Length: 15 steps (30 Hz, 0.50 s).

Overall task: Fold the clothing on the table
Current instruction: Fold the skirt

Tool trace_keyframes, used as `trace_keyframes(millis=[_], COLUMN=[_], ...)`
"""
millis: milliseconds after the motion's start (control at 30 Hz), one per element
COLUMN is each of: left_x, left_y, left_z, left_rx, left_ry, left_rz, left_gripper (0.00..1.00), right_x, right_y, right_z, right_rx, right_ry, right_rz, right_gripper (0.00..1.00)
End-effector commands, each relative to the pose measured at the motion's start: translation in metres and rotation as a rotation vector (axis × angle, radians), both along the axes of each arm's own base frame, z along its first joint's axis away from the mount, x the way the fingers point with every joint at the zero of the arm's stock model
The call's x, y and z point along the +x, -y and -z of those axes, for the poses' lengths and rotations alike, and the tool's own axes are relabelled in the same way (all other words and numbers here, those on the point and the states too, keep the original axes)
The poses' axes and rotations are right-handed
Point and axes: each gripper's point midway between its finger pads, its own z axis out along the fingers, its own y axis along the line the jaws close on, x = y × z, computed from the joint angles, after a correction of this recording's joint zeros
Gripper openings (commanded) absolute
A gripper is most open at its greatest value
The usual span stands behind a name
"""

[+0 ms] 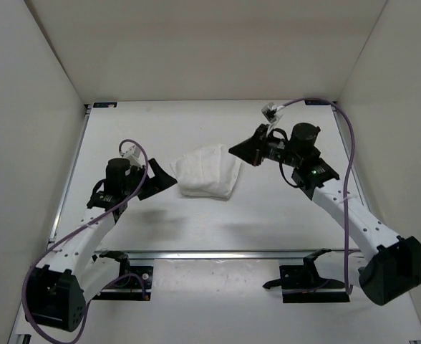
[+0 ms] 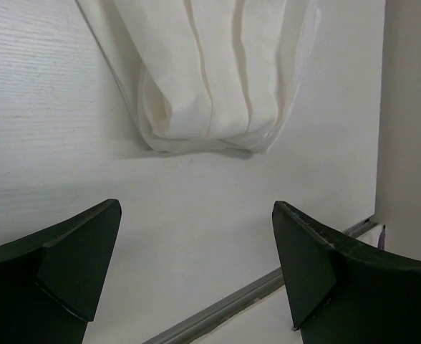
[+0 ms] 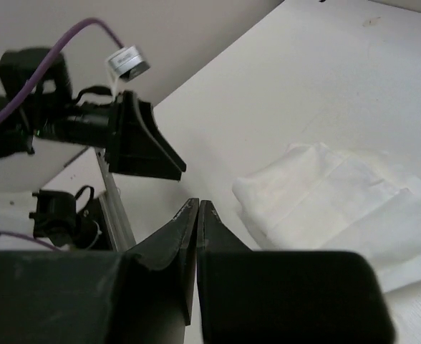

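Overhead view of a white surface (image 1: 268, 222) walled in by pale panels, with my two arms reaching in from the bottom of the frame. The garment (image 1: 209, 172) lies near the centre of the frame as a compact white bundle, roughly square with rounded lower corners. It rests on the surface and nothing holds it.

My left jaws sit just to the left of the garment, close but apart from it, spread wide and empty. In the left wrist view their two dark tips fill the lower corners. Bare surface lies between them, and the garment is in the upper middle. I judge that they are spread because this side of the fold needs no grip now, and the gap keeps them from dragging the layers.

My right jaws are at the garment's upper right edge in the overhead view, pressed together and pinching nothing. In the right wrist view they form a dark wedge at bottom centre, with the garment to their right. They do not touch the fabric.

The fabric is thin, soft and white, with long creases running down it. Its end nearest the left wrist camera is a rounded, doubled-over fold of several layers. By my judgement the folding looks largely done.
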Motion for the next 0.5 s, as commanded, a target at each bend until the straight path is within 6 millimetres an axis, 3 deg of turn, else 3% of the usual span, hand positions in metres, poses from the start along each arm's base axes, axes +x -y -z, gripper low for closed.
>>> trace_keyframes(millis=[0, 100, 200, 267, 300, 400, 467], left_x=[-0.003, -0.003, -0.008, -0.013, -0.013, -0.019, -0.024], left_y=[0.014, 0.013, 0.008, 0.003, -0.001, -0.009, -0.013], left_z=[-0.008, -0.010, -0.011, -0.017, -0.017, -0.025, -0.025], left_rx=[0.053, 0.086, 0.119, 0.136, 0.151, 0.161, 0.190], left_ry=[0.028, 0.031, 0.072, 0.124, 0.136, 0.174, 0.165], left_rz=[0.146, 0.161, 0.155, 0.137, 0.120, 0.106, 0.117], left_gripper=[0.99, 0.98, 0.99, 0.99, 0.99, 0.99, 0.98], right_x=[-0.006, -0.013, -0.016, -0.015, -0.015, -0.015, -0.015], right_y=[0.019, 0.034, 0.032, 0.029, 0.026, 0.021, 0.019], right_z=[0.055, 0.054, 0.046, 0.047, 0.043, 0.041, 0.043], right_rx=[-0.123, -0.080, -0.088, -0.109, -0.104, -0.076, -0.074], right_ry=[-0.013, -0.018, 0.052, 0.085, 0.103, 0.086, 0.075], right_rz=[0.020, 0.005, 0.019, 0.038, 0.035, 0.015, 0.023], right_gripper=[0.00, 0.00, 0.00, 0.16, 0.17, 0.00, 0.00])
